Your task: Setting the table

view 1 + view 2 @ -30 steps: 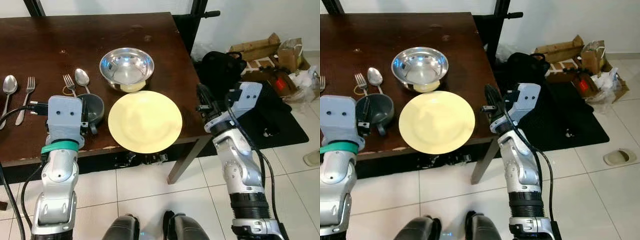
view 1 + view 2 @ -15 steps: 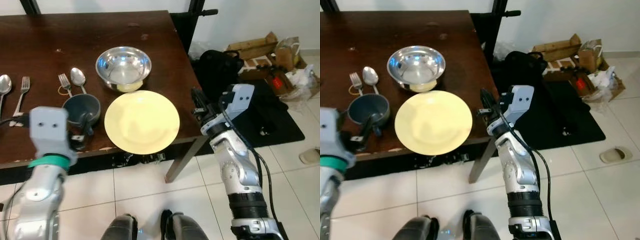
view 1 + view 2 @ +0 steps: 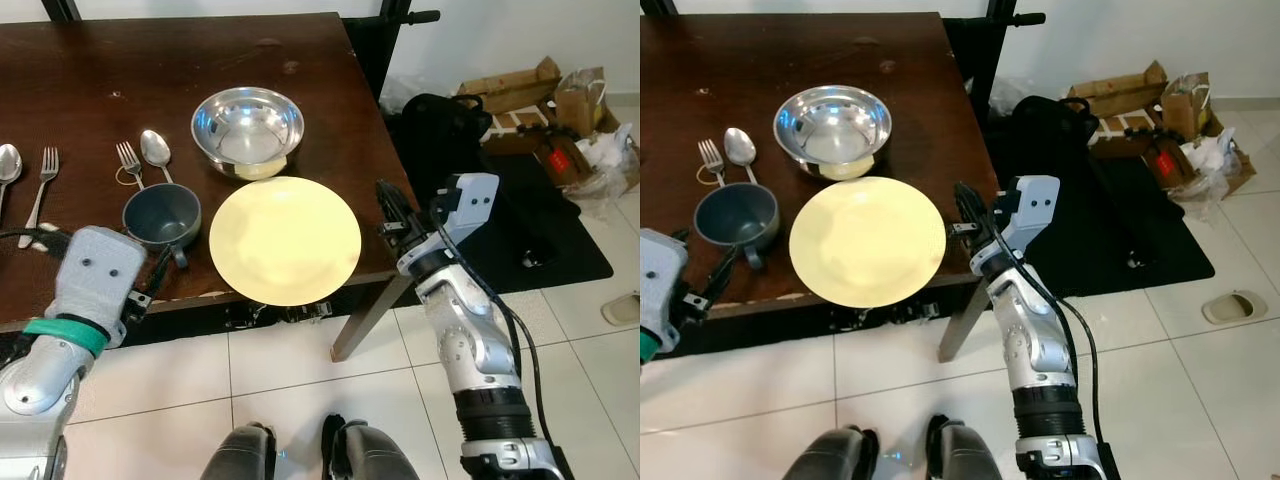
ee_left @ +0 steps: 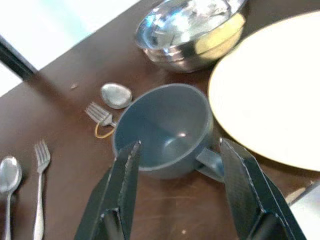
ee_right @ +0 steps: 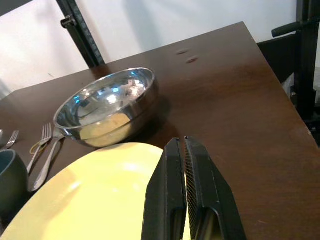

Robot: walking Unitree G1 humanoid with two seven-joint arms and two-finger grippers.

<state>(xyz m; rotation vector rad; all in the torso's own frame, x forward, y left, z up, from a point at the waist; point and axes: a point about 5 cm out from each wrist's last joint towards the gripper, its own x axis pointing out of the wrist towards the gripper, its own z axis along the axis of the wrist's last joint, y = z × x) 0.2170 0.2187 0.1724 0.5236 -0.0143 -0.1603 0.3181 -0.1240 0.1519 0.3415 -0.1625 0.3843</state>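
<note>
We've got the blue mug sitting upright near the front edge of the desk, its handle pointing toward the robot and slightly right, just beside the yellow plate. The left gripper has its jaws spread apart, the mug sitting just ahead between the two fingers, apart from both. The plate's front rim hangs over the desk edge. The right gripper has its jaws pressed together, low over the desk just right of the plate. The steel bowl sits just behind the plate, touching it or not we can't tell. Forks and spoons lie left, partly cut off.
</note>
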